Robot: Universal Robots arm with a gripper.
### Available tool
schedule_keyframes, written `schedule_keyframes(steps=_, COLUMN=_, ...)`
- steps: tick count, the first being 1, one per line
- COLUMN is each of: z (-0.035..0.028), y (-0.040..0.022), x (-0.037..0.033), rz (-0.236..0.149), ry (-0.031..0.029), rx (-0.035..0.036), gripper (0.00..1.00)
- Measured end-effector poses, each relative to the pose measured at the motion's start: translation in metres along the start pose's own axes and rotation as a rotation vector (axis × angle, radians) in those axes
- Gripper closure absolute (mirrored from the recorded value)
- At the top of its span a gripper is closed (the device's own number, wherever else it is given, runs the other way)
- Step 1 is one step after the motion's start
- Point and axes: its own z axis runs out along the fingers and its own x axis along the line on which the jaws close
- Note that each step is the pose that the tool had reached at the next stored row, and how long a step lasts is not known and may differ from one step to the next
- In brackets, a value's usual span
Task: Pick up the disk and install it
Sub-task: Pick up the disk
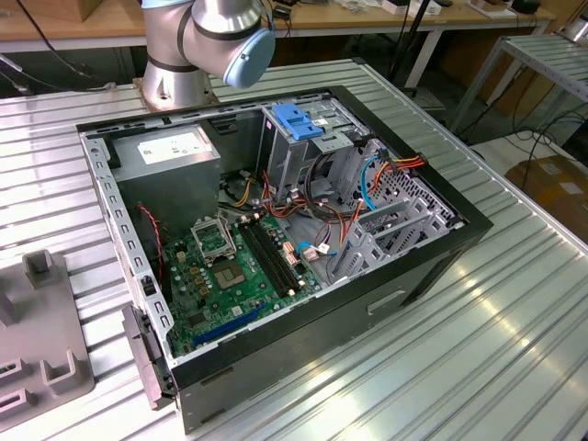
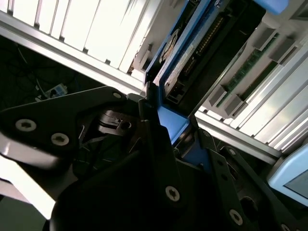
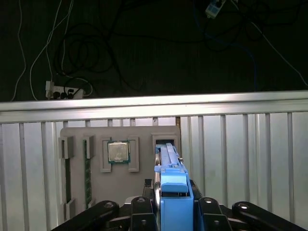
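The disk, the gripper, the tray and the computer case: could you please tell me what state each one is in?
disk: standing on edge, gripped at its blue carrier, far end at the tray's slot.
gripper: shut on the disk.
grey tray: flat on the table, processor chip seated in its recess.
computer case: on its side, panel off, interior exposed.

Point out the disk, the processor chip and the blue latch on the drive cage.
disk (image 3: 173, 190), first wrist view, blue carrier end.
processor chip (image 3: 118, 151), first wrist view, centre of metal lid.
blue latch (image 1: 296, 119), exterior view, top face.
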Motion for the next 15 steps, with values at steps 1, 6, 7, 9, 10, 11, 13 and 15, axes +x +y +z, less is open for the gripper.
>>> schedule_keyframes(steps=1, z=-0.0020, y=0.0000, x=0.0000, rz=0.000, ry=0.0000, rx=0.0000, gripper=0.63)
schedule_keyframes(steps=6, z=-0.0115, y=0.0000, x=0.0000, rz=0.000, ry=0.0000, rx=0.0000, gripper=0.63)
schedule_keyframes(steps=7, z=-0.0136, y=0.0000, x=0.0000, rz=0.000, ry=0.0000, rx=0.0000, gripper=0.63)
schedule_keyframes(steps=9, z=-0.0161, y=0.0001, x=0.0000, rz=0.000, ry=0.0000, rx=0.0000, gripper=0.63)
schedule_keyframes(steps=10, z=-0.0177, y=0.0001, x=0.0000, rz=0.000, ry=0.0000, rx=0.0000, gripper=0.63)
schedule_keyframes(steps=11, z=-0.0194, y=0.0001, x=0.0000, rz=0.000, ry=0.0000, rx=0.0000, gripper=0.63)
schedule_keyframes(steps=13, z=-0.0239, y=0.0001, x=0.0000, rz=0.000, ry=0.0000, rx=0.0000, gripper=0.63)
schedule_keyframes(steps=15, z=-0.0300, y=0.0001, x=0.0000, rz=0.000, ry=0.0000, rx=-0.0001, gripper=0.63)
